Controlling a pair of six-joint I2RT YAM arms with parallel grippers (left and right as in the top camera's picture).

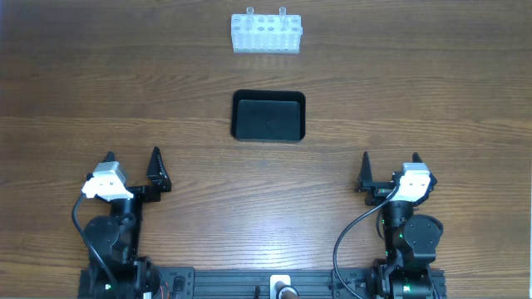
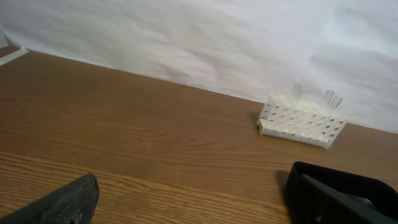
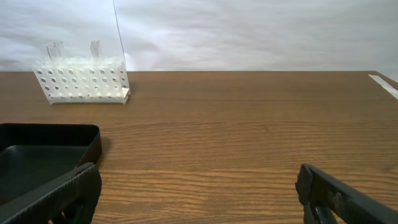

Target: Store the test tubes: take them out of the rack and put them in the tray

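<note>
A white perforated rack (image 1: 266, 35) stands at the far middle of the wooden table, with clear test tubes (image 1: 283, 12) sticking up near its two ends. A black tray (image 1: 268, 116) lies empty just in front of it. My left gripper (image 1: 133, 162) hovers open near the front left, holding nothing. My right gripper (image 1: 391, 169) stands open at the front right, likewise with nothing in it. The left wrist view shows the rack (image 2: 301, 119) far ahead and the tray's rim (image 2: 348, 177) closer. In the right wrist view are the rack (image 3: 81, 81), its tubes (image 3: 55, 50) and the tray (image 3: 50, 134).
Bare wood spreads to either side of the tray and between the two arms. A white wall (image 3: 249, 31) rises right behind the rack. The arms' bases sit along the near edge (image 1: 266, 278).
</note>
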